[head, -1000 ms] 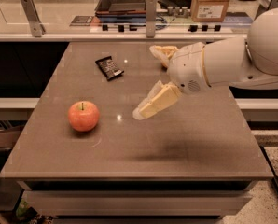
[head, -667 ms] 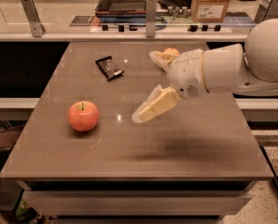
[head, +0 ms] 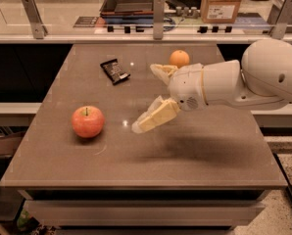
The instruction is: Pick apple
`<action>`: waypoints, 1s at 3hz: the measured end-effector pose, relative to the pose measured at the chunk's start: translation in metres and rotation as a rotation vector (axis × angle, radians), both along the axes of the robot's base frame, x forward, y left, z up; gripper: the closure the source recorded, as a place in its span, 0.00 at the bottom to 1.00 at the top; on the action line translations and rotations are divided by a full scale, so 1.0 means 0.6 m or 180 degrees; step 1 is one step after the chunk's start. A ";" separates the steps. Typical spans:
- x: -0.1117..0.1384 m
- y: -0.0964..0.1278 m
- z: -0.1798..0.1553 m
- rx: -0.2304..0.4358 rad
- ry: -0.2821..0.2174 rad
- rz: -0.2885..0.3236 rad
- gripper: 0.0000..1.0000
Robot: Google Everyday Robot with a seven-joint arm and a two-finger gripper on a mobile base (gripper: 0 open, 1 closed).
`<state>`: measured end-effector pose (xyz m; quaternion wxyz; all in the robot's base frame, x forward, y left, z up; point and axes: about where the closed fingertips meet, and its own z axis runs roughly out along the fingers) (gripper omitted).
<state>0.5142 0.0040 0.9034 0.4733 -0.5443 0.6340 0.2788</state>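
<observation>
Apple upright at centre left of the frame, open gripper to its right.

The apple [head: 87, 122] sits on the table [head: 209, 155] with its stem dimple and short stem pointing up; it is round, with no clear long axis. The gripper [head: 145, 98] hangs above the table near mid-frame, fingers [head: 156, 116] spread wide and holding nothing, apart from the apple. A dark packet [head: 115, 71] and an orange [head: 179, 58] lie further back. The cardboard box [head: 220, 4] at upper right bears a white label, its writing unreadable.

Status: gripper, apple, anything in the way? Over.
Gripper open, over table, right of apple. Apple on table, not gripped. Nothing between them; orange and packet lie farther back.
</observation>
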 end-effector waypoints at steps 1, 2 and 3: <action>0.023 0.039 -0.019 0.0072 0.0071 0.0158 0.00; 0.031 0.080 -0.045 0.0187 0.0164 0.0299 0.00; 0.027 0.118 -0.067 0.0323 0.0219 0.0378 0.00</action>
